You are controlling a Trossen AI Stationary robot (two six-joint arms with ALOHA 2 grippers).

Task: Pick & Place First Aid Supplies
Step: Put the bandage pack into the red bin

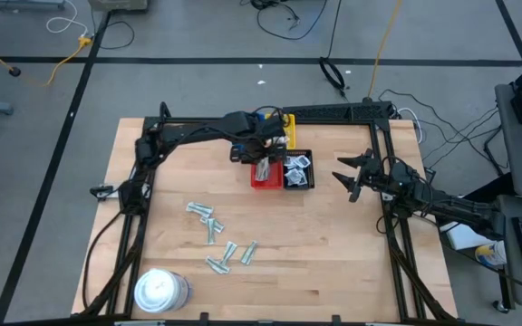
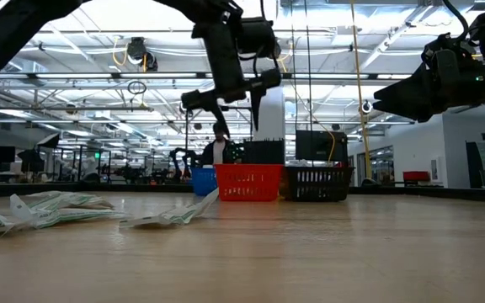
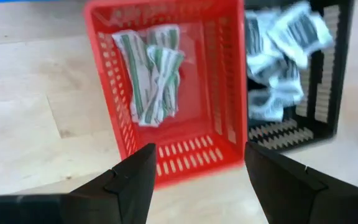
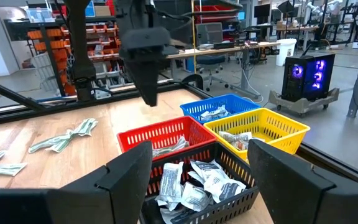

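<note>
Left gripper point(image 3: 194, 180) fingers stand spread and empty, hovering directly over the red slatted plastic tray point(image 3: 225, 93), where green-striped pale strip packets point(image 3: 151, 74) lie heaped below and ahead of the fingertips; judged a drop-off just done. Right gripper point(image 4: 194, 180) waits well off to the side, fingers wide and empty, the black slatted tray point(image 4: 241, 199) of white square packets point(image 4: 194, 186) some way ahead of them. Next calls for the left arm to reach back to the loose strip packets point(image 1: 216, 237) scattered well behind its fingers on the wooden tabletop point(image 1: 333, 254), and close on one lying flat.

left pincer point(image 3: 194, 180) open, right pincer point(image 4: 197, 174) open
</note>
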